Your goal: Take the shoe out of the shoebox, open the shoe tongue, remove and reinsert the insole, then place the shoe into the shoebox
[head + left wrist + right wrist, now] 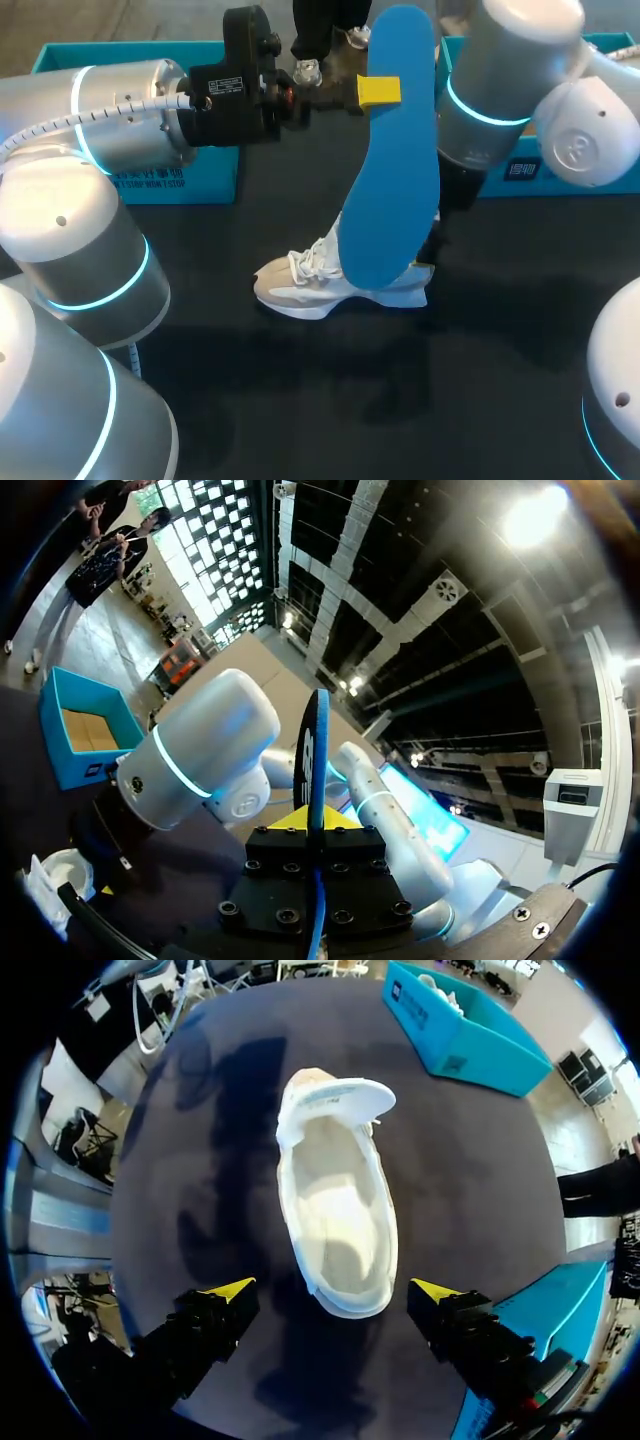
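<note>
My left gripper is shut on the blue insole, which it holds in the air in front of the shoe. In the left wrist view the insole shows edge-on between the yellow tips of that gripper. The white shoe lies on the black table, toe to the left. My right arm reaches down at its heel, its gripper mostly hidden behind the insole. In the right wrist view my right gripper hangs open above the heel of the shoe, whose tongue is pulled forward.
A teal shoebox stands at the back left behind my left arm. Another teal box stands at the back right, partly hidden by my right arm. The black table top stretches in front of the shoe.
</note>
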`<move>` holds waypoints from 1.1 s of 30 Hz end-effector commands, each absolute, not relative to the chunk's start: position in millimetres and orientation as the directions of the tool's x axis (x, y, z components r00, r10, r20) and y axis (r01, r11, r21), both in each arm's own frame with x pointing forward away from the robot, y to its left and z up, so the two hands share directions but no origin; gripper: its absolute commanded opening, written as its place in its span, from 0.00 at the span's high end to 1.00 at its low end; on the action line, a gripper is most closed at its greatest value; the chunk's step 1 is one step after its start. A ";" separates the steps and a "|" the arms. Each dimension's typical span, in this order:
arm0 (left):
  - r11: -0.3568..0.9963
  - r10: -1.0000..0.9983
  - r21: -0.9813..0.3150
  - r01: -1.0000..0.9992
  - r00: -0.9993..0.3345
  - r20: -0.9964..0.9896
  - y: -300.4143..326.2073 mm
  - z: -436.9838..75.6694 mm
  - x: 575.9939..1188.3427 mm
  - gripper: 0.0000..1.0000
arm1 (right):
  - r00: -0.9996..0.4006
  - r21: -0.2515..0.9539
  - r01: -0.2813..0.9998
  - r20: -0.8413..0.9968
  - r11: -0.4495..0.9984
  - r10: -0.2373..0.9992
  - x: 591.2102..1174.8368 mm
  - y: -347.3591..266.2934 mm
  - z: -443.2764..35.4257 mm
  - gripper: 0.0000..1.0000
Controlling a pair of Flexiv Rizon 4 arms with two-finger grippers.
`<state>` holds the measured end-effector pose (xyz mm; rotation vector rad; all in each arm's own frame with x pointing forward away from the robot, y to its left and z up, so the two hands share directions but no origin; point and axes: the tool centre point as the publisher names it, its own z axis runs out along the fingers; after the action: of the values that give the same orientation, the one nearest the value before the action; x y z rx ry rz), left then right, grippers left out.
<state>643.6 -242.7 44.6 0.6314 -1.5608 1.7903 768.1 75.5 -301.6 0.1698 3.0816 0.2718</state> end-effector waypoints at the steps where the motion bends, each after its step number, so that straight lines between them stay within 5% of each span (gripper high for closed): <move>1: -0.063 0.169 -0.659 -0.749 -0.659 0.733 -243.2 43.4 641.8 1.00 | -0.993 0.148 0.107 -0.033 0.983 0.113 768.3 78.9 -299.1 0.00; 23: -0.063 0.169 -0.659 -0.749 -0.659 0.733 -243.2 43.4 641.8 1.00 | -0.993 0.148 0.107 -0.033 0.983 0.113 768.3 78.9 -299.1 0.00; 33: -0.063 0.169 -0.659 -0.749 -0.659 0.733 -243.2 43.4 641.8 1.00 | -0.992 0.137 0.074 -0.089 0.988 0.086 811.5 106.8 -300.1 0.00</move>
<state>643.6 -242.7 44.6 0.6314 -1.5608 1.7903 798.0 91.3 -290.5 0.1248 3.0235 0.2279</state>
